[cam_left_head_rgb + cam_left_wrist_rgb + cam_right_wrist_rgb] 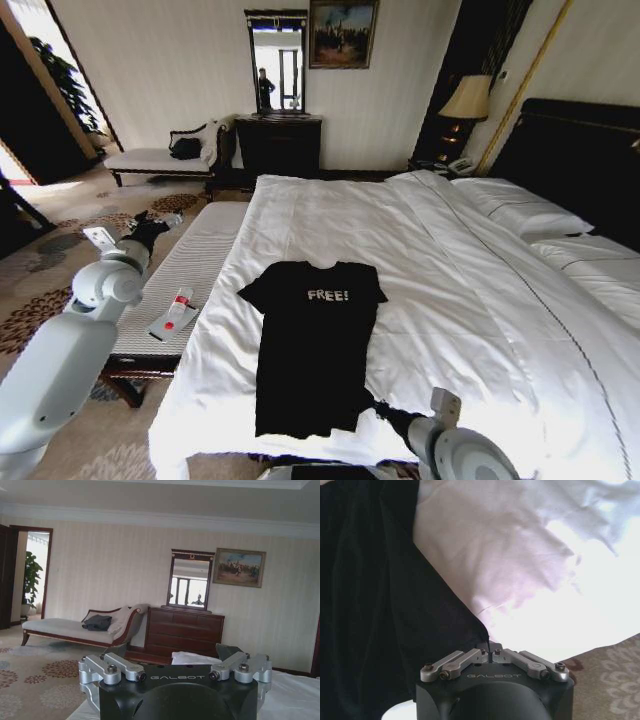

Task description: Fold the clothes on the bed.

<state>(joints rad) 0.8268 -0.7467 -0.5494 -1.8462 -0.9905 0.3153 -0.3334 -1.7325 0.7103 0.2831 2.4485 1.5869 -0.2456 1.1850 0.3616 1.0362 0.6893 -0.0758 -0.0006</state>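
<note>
The right gripper [490, 653] is pinching the T-shirt's [315, 345] near right hem on the bed [480, 300], jaws clenched; the left gripper [168, 222] is hovering left, jaws released.

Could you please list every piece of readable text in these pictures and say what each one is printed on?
"FREE!" in white on the chest of the black T-shirt.
"GALBOT" on the body of the left gripper.
"GALBOT" on the body of the right gripper.
The small red and white item on the bench: markings too small to read.
</note>
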